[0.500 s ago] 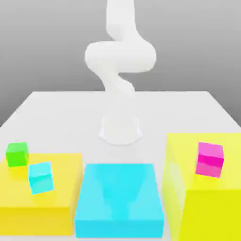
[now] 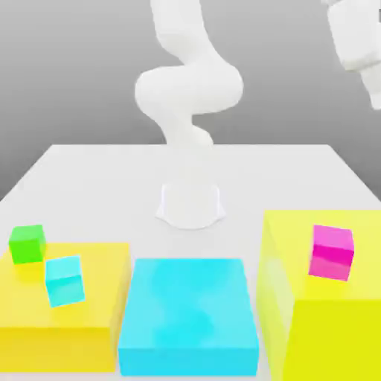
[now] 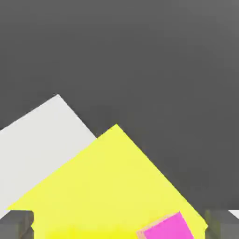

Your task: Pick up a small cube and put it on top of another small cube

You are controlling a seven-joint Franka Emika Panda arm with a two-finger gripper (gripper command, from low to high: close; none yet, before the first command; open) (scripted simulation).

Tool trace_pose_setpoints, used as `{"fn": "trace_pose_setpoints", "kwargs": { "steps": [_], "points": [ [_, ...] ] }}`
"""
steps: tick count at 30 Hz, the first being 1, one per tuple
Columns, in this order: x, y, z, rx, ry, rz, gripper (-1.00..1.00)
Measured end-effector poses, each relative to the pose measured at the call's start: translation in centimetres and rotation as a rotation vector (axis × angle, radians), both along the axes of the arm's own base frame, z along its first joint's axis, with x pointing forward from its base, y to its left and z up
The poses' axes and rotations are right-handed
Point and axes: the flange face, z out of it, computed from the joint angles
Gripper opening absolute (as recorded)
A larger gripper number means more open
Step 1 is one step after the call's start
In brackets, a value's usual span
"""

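Arm (image 2: 357,33) had swung into the exterior view's upper right, above the tall yellow block (image 2: 338,338), while the magenta cube (image 2: 331,253) had not moved from that block's top; this read as an approach for the pick-up, with no stacking begun. Gripper (image 3: 120,226) jaws stood wide with nothing held, though the cut-off hand view left cube alignment uncertain. Count: three small cubes (one magenta, one green (image 2: 27,244), one cyan (image 2: 65,281)); three big blocks (two yellow, one cyan (image 2: 188,305)).
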Motion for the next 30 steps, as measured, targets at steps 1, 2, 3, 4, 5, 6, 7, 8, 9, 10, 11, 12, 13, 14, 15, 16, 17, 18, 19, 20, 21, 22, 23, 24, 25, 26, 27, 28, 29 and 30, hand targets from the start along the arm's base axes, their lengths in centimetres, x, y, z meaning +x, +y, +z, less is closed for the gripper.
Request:
{"fn": "trace_pose_setpoints", "kwargs": {
  "steps": [1, 2, 3, 4, 5, 6, 7, 8, 9, 10, 11, 12, 13, 14, 15, 16, 17, 18, 19, 20, 21, 22, 23, 24, 25, 26, 27, 28, 29, 30],
  "points": [
    [-0.9, 1.3, -1.9, -0.026, 0.015, 0.070, 0.00],
    [-1.8, 2.5, -3.8, -0.052, 0.030, 0.140, 0.00],
    [-2.9, 3.6, -5.6, -0.078, 0.045, 0.210, 0.00],
    [-4.0, 4.6, -7.4, -0.104, 0.059, 0.280, 0.00],
    [-5.3, 5.6, -9.3, -0.130, 0.073, 0.351, 0.00],
    [-6.6, 6.4, -11.1, -0.155, 0.087, 0.422, 0.00],
    [-8.0, 7.1, -12.8, -0.181, 0.101, 0.493, 0.00],
    [-9.4, 7.7, -14.6, -0.206, 0.114, 0.564, 0.00],
    [-10.9, 8.2, -16.3, -0.232, 0.127, 0.635, 0.00],
    [-12.4, 8.6, -18.0, -0.257, 0.140, 0.708, 0.00],
    [-14.3, 9.1, -19.6, -0.283, 0.152, 0.789, 0.00],
    [-16.2, 9.3, -21.2, -0.309, 0.163, 0.869, 0.00],
    [-17.0, 8.7, -22.5, -0.328, 0.163, 0.927, 0.00],
    [-17.0, 7.6, -23.6, -0.343, 0.160, 0.967, 0.00],
    [-17.0, 6.4, -24.6, -0.356, 0.154, 1.006, 0.00],
    [-17.0, 5.1, -25.6, -0.368, 0.148, 1.044, 0.00],
    [-16.3, 4.1, -25.8, -0.362, 0.129, 1.060, 0.00],
    [-15.5, 3.4, -26.4, -0.354, 0.124, 1.052, 0.00],
    [-15.4, 3.2, -27.1, -0.350, 0.121, 1.059, 0.00],
    [-15.4, 3.3, -27.9, -0.346, 0.119, 1.064, 0.00],
    [-15.4, 3.3, -28.7, -0.344, 0.119, 1.067, 0.00],
    [-15.4, 3.3, -29.6, -0.342, 0.118, 1.068, 0.00],
    [-15.4, 3.3, -30.5, -0.343, 0.118, 1.068, 0.00],
    [-15.4, 3.2, -31.4, -0.346, 0.116, 1.067, 0.00],
    [-15.4, 3.1, -32.2, -0.350, 0.115, 1.067, -1.00],
    [-15.4, 3.1, -32.2, -0.350, 0.115, 1.067, -1.00],
    [-15.5, 3.1, -32.2, -0.350, 0.115, 1.067, -1.00],
    [-15.5, 3.1, -32.2, -0.350, 0.116, 1.067, -1.00],
    [-15.5, 3.1, -32.2, -0.351, 0.117, 1.067, -1.00],
    [-15.5, 3.1, -32.2, -0.351, 0.117, 1.067, -1.00]
  ]
}}
